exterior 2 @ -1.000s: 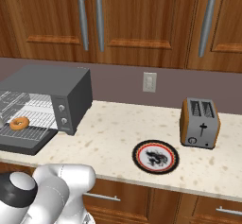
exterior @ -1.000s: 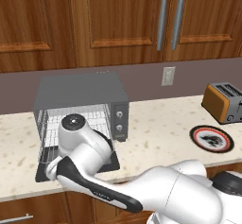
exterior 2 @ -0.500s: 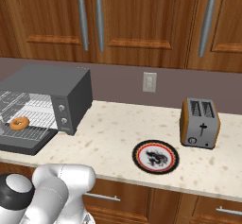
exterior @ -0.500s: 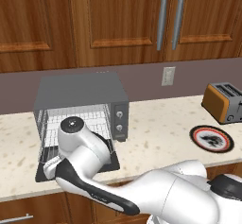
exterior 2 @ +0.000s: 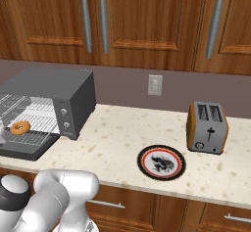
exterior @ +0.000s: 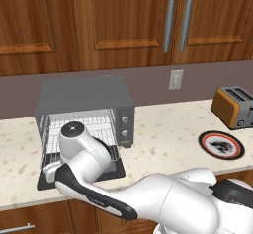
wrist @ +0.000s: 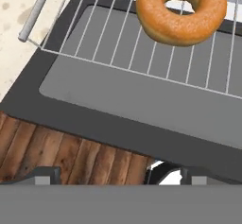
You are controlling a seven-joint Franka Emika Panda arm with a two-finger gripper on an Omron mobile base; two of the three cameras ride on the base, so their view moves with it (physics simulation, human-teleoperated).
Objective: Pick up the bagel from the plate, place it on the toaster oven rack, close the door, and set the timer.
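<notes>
The bagel (wrist: 182, 11) lies on the rack (wrist: 142, 53) of the toaster oven (exterior 2: 54, 99), clear of the plate (exterior 2: 161, 162) left well along the bench (exterior 2: 117, 138). My hand (wrist: 118, 173), spread wide and holding nothing, hangs low in front of the dropped door (wrist: 142, 109). Placing looks finished; closing comes next, which calls for getting under the door's free edge and swinging it up.

Glossy white rounded arm (exterior: 163, 198), dark joint bands.
</notes>
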